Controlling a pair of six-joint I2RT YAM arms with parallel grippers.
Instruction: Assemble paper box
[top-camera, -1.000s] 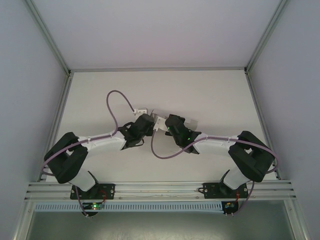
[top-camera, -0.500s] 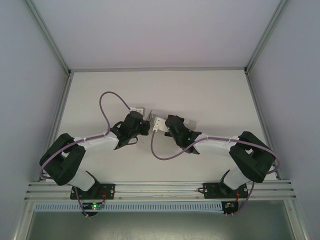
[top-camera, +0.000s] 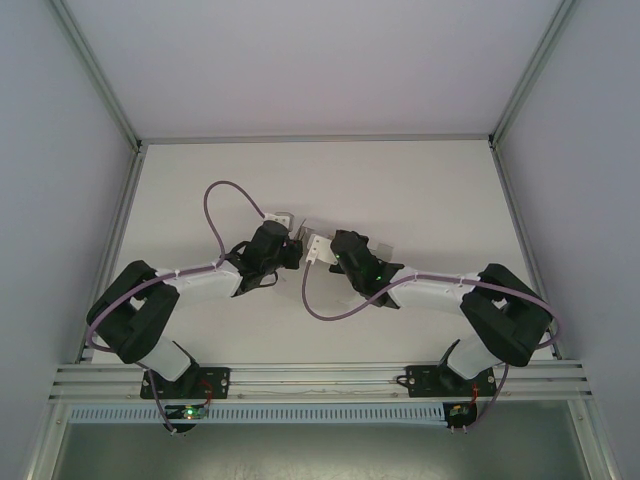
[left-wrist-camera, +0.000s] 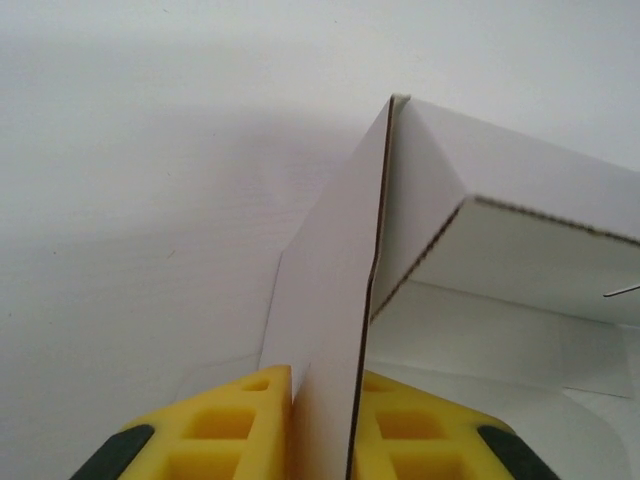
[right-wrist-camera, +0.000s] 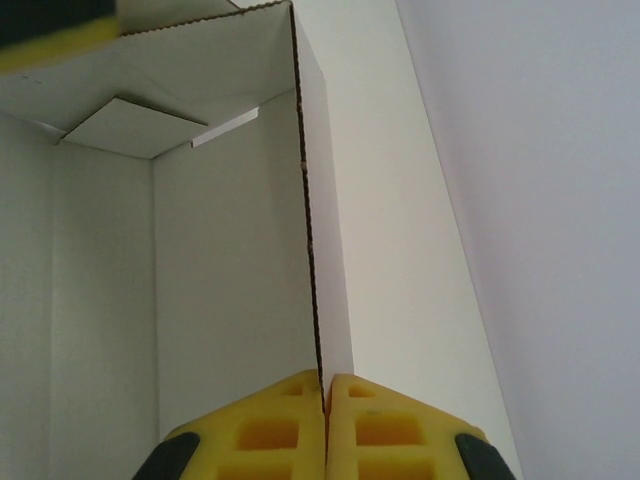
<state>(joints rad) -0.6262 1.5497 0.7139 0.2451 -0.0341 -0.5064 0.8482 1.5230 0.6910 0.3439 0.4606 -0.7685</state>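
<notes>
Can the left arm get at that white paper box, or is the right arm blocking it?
Yes, it looks so: the left gripper has one wall of the paper box between its part-open yellow fingers. The right gripper grips another wall from the opposite side, leaving the way free.

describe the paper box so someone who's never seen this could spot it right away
Look at the middle of the white table, where the two black arms meet. The paper box is the half-folded white cardboard shell there, one wall between the left gripper's part-open fingers, another pinched in the right gripper. Its thin creased walls and brown cut edges set it apart.
</notes>
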